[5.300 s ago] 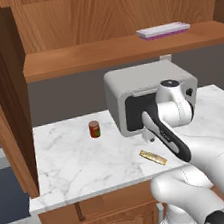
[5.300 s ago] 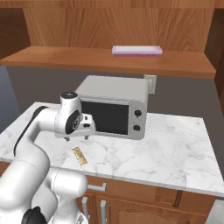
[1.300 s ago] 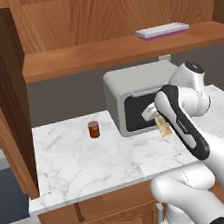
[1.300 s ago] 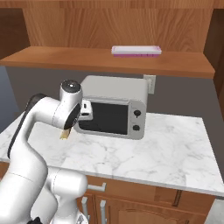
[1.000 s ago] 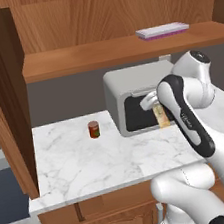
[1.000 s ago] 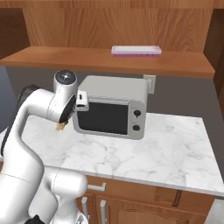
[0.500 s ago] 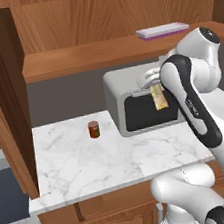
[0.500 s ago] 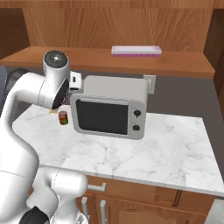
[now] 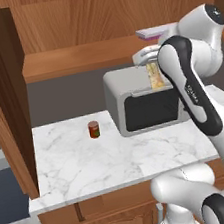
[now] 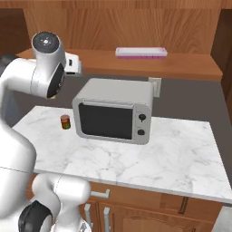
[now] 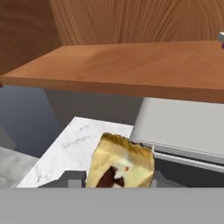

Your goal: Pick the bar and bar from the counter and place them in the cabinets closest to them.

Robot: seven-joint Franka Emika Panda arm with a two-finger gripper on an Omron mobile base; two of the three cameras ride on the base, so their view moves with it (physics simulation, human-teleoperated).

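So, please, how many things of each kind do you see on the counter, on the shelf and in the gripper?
Wrapped bar: 1, tan bar in the gripper
Flat white-and-pink item: 1, on the shelf
Red jar: 1
Microwave: 1
Total: 4

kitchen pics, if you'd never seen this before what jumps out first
The big white arm, raised high with a tan-golden bar pinched in its gripper above the microwave, level with the wooden shelf. Next, the small red jar alone on the marble counter left of the microwave.
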